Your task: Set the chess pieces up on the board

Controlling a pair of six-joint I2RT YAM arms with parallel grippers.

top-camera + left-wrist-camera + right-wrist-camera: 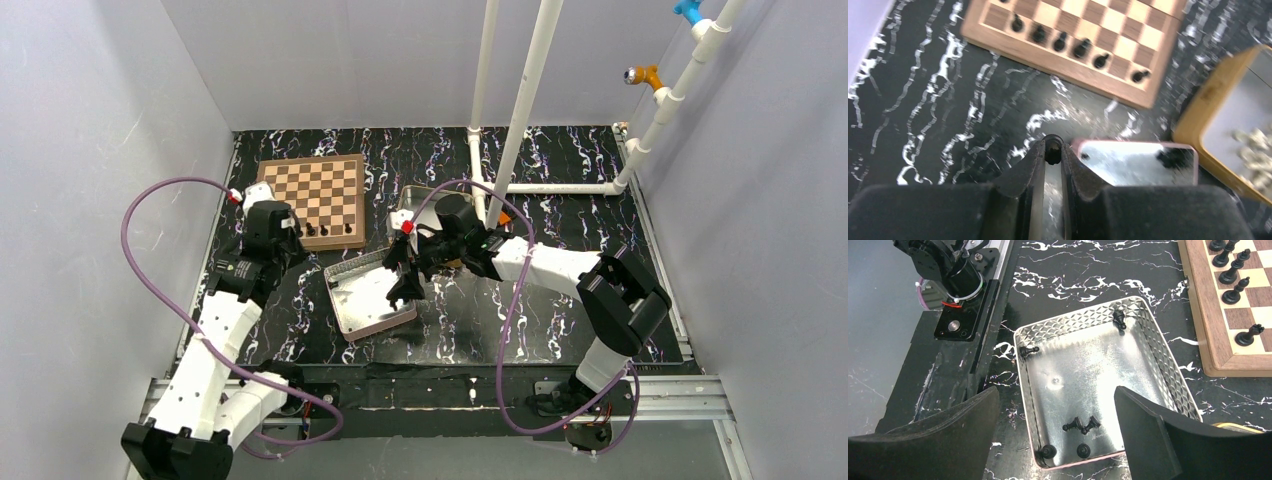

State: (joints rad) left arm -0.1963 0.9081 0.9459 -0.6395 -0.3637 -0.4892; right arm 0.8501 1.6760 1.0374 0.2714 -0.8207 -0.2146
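Setup partly done: a row of black pieces [1080,48] stands along one edge of the board [312,195], upper left of the top view; its other squares in view are bare. Your left gripper [1053,151], jaws nearly together, appears to pinch one small dark piece just off the board's edge. Your right gripper [1055,390], jaws wide apart and holding nothing, hangs over the tin [1168,365], centre frame, where about six pieces are left to place.
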